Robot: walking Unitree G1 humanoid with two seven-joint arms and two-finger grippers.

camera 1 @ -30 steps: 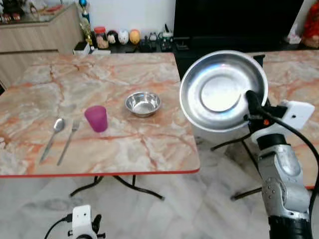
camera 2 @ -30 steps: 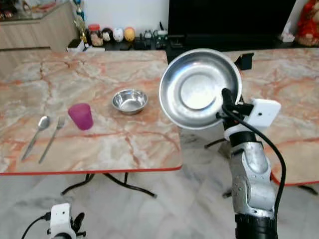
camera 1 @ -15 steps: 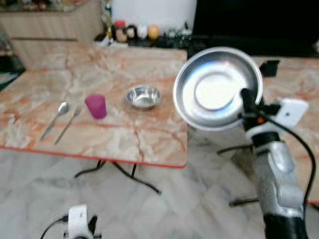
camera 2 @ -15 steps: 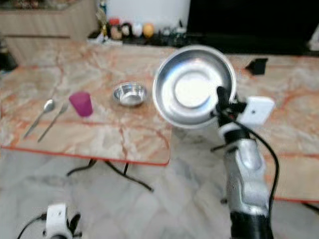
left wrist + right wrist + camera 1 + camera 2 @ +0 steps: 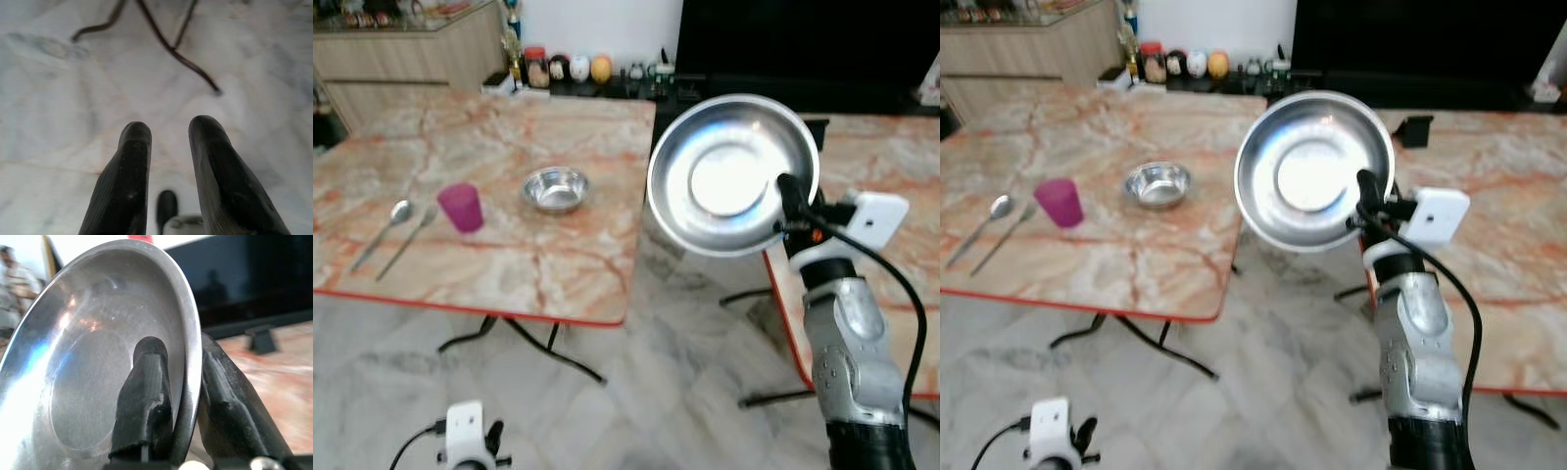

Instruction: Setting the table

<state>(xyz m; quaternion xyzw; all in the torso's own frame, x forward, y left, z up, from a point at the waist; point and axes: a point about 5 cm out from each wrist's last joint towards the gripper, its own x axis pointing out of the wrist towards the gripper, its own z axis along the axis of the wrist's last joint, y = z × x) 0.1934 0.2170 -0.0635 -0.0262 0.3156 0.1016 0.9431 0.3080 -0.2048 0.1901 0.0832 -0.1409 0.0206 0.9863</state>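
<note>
Steel plate (image 5: 729, 181), pinched in right hand (image 5: 791, 201)

No readable text, labels or numbers.

A large black television screen (image 5: 793, 44) stands against the far wall. Small round figurines and jars (image 5: 570, 69) line a low dark shelf beside it. A light wooden cabinet (image 5: 406, 61) sits beyond the far left corner of the desk. Pale grey marble floor (image 5: 607, 401) lies below.
</note>
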